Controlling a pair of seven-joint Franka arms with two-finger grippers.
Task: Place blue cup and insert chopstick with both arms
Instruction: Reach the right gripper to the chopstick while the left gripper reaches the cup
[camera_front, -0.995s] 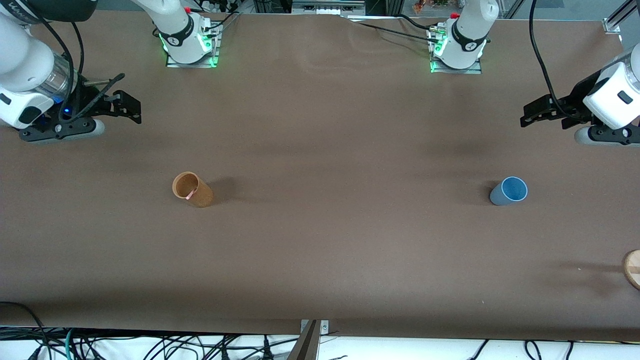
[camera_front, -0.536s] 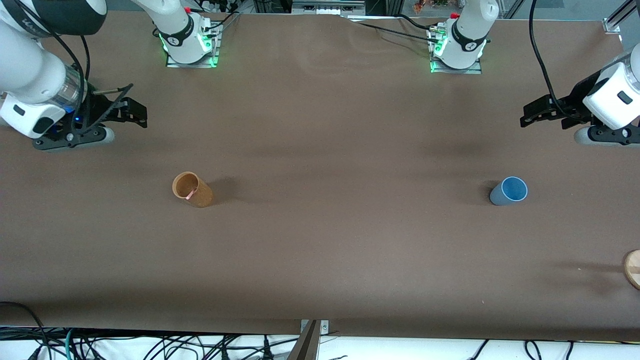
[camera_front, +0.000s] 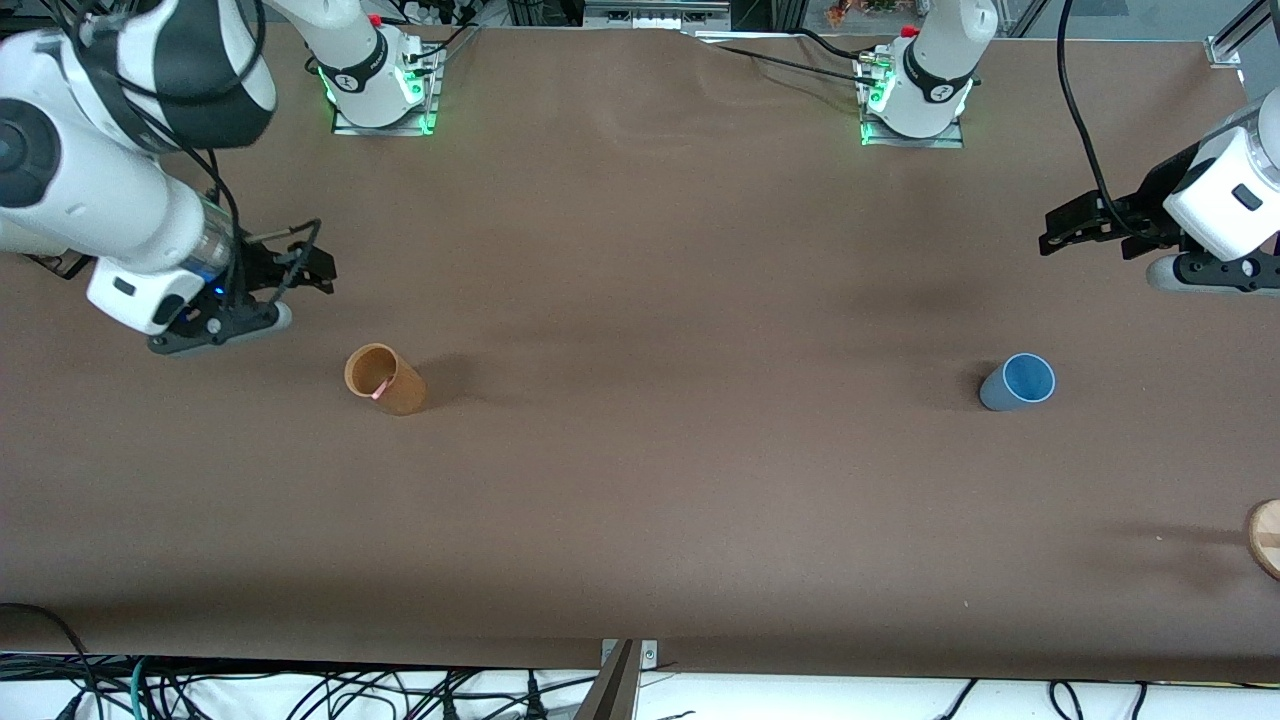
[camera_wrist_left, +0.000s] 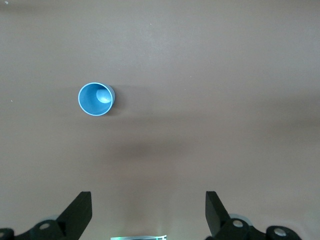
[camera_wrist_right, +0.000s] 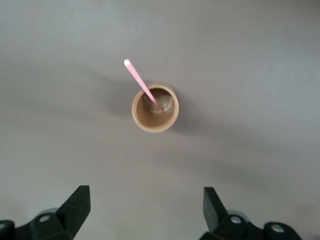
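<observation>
The blue cup (camera_front: 1017, 382) stands upright on the brown table toward the left arm's end; it also shows in the left wrist view (camera_wrist_left: 96, 99). The pink chopstick (camera_front: 380, 389) leans inside the taller tan cup (camera_front: 385, 379) toward the right arm's end; the right wrist view shows the chopstick (camera_wrist_right: 142, 85) sticking out of the tan cup (camera_wrist_right: 155, 108). My left gripper (camera_front: 1062, 230) is open and empty in the air above the table, apart from the blue cup. My right gripper (camera_front: 312, 268) is open and empty, up above the table close to the tan cup.
A round wooden piece (camera_front: 1266, 537) lies at the table's edge at the left arm's end, nearer the front camera than the blue cup. The arm bases (camera_front: 378, 75) stand along the table's edge farthest from the front camera. Cables hang below the table's near edge.
My right arm has swung in from the table's end toward the tan cup, gripper still open. The left arm has hardly moved. Both cups stay in place.
</observation>
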